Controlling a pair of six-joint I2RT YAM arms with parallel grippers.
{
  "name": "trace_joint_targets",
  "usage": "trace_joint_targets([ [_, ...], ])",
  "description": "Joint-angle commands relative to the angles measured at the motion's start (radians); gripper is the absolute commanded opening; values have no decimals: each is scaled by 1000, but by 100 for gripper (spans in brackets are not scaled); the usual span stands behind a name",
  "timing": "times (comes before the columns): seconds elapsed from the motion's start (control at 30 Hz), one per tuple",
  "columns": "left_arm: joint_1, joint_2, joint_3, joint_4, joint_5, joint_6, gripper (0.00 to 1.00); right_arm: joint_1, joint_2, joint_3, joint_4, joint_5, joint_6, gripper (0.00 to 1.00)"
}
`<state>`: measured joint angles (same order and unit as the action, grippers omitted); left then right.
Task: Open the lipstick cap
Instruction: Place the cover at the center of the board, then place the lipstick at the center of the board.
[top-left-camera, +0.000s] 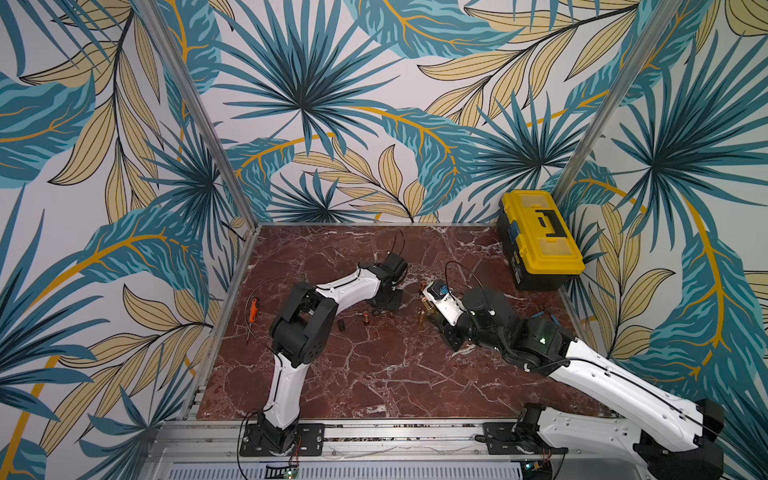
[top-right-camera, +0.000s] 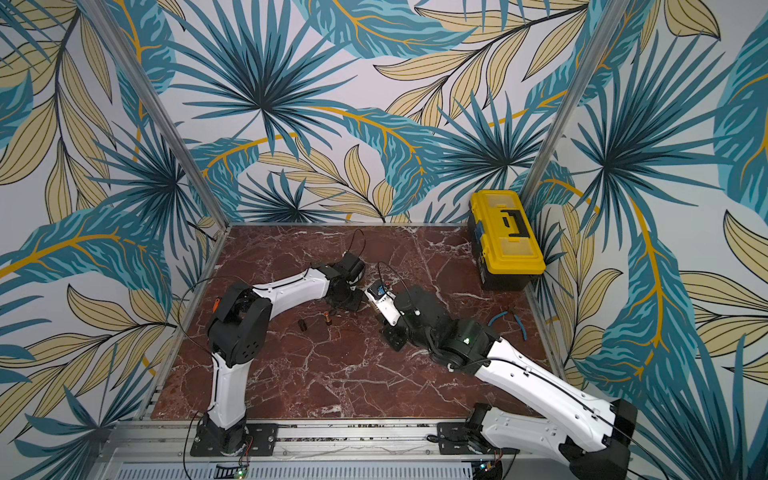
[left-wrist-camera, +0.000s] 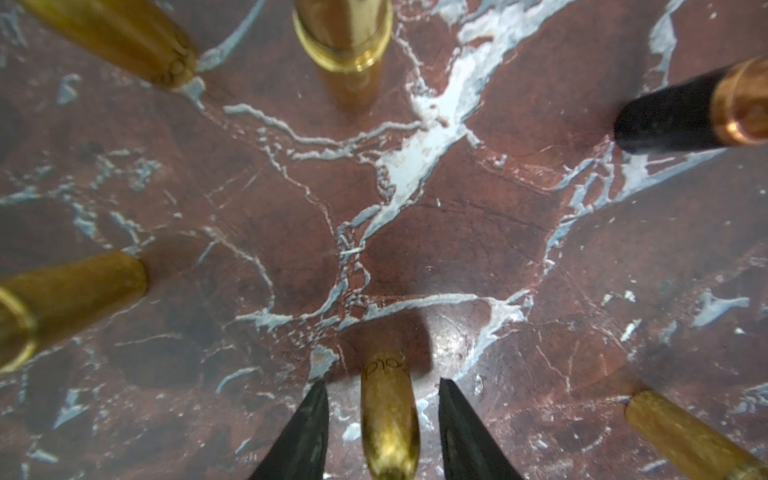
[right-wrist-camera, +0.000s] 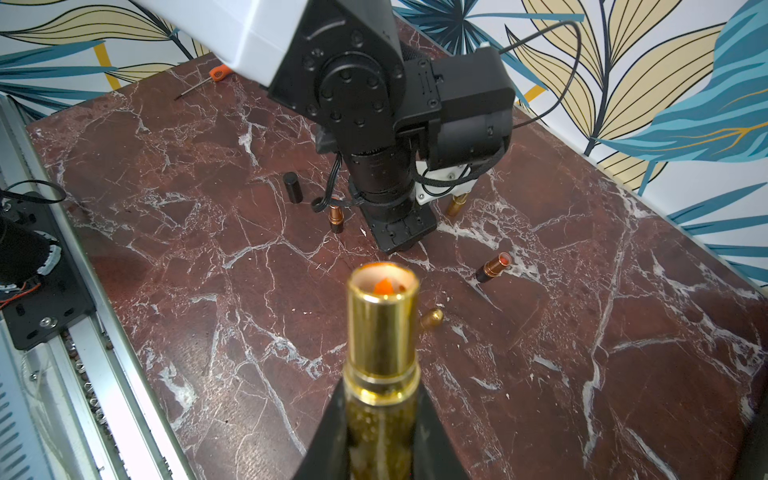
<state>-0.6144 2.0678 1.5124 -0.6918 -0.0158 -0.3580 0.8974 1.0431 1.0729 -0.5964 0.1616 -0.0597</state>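
Lipstick cap stands on veined red marble tabletop amid leaf-patterned walls.

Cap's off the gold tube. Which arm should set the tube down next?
Probably right. The right fingers are shut on the gold tube; the left fingers stand apart on either side of the gold cap on the marble, gripping nothing.

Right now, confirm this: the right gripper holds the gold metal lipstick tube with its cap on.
Not quite: the right gripper holds the gold metal lipstick tube with its cap off; the right wrist view shows its open top, orange lipstick inside.
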Motion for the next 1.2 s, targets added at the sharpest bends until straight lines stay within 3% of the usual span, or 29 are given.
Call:
trace_joint_targets([
  [0.0, -2, -60, -16, 10, 2, -6, 47, 5, -8, -29, 20, 17, 14, 10],
  [0.37, 34, -443, -64, 8, 235, -76, 61, 4, 14, -108, 162, -24, 22, 9],
  [0.57, 95, -611, -126, 6, 446, -169, 63, 3, 85, -88, 198, -49, 26, 9],
  [0.7, 95, -647, -145, 6, 560, -204, 63, 2, 129, -71, 206, -71, 28, 9],
  [0.93, 76, -627, -168, 5, 607, -206, 61, 2, 166, -55, 225, -77, 23, 8],
  [1.17, 61, -600, -182, 0, 647, -203, 51, 2, 225, -19, 201, -57, 12, 8],
])
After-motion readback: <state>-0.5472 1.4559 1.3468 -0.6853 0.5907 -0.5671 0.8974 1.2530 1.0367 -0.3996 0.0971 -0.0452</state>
